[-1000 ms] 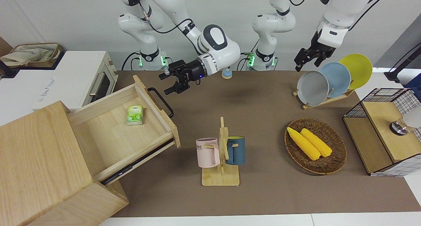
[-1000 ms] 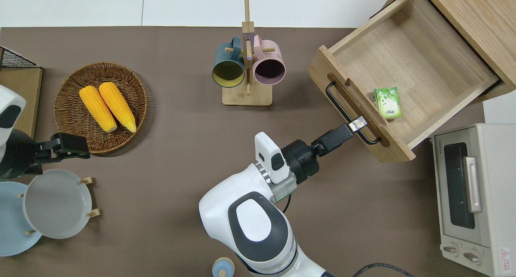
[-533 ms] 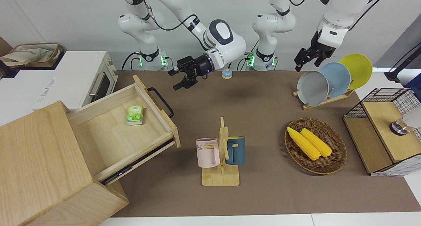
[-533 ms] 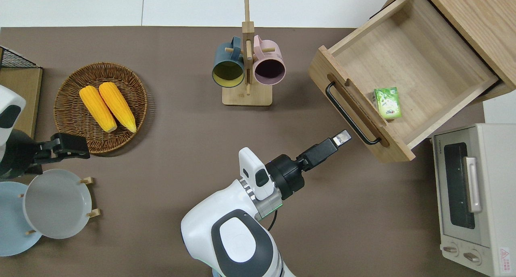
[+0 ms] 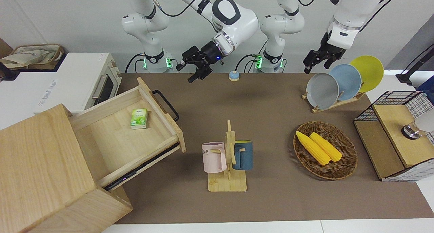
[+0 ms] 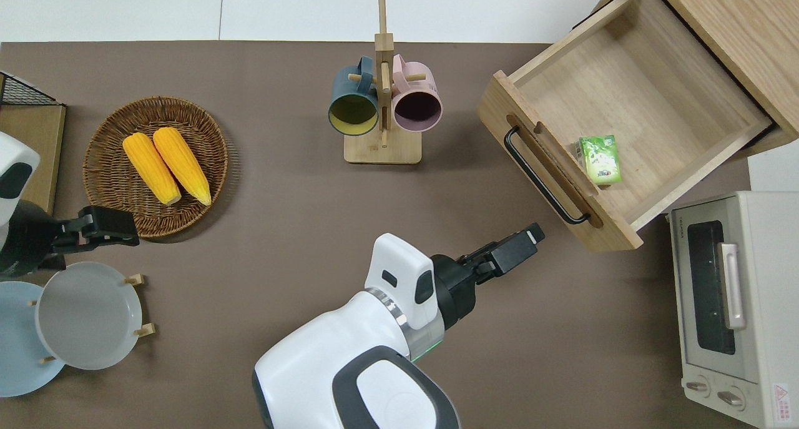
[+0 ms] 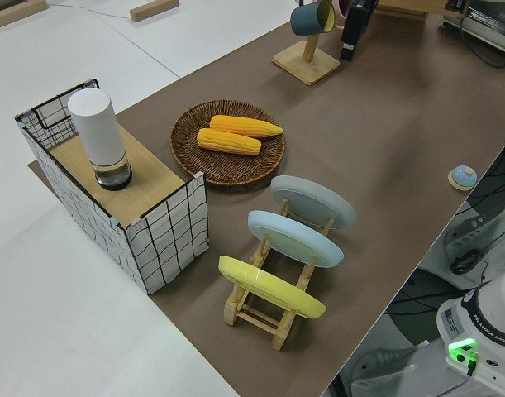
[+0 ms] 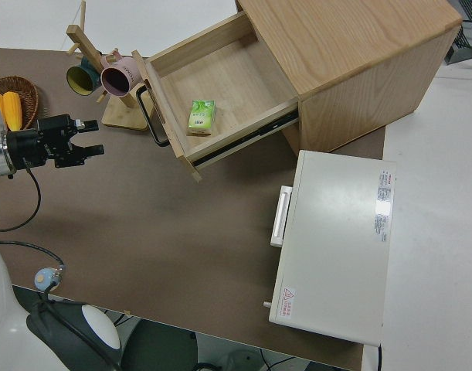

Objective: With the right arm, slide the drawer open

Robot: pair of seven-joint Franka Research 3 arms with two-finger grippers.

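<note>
Now the right gripper (image 6: 529, 236), fingers parted and empty, is backing away from the handle (image 6: 542, 182), leaving the drawer (image 6: 630, 113) standing open.

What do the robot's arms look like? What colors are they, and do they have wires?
Both arms are glossy white with rounded joints and dark grey oval patches. The right arm ends in a black two-finger end effector with pale fingertip pads and a small blue light above it. Black cables loop along its upper links. The left arm's end effector is black too. Green lights glow at both bases.
</note>
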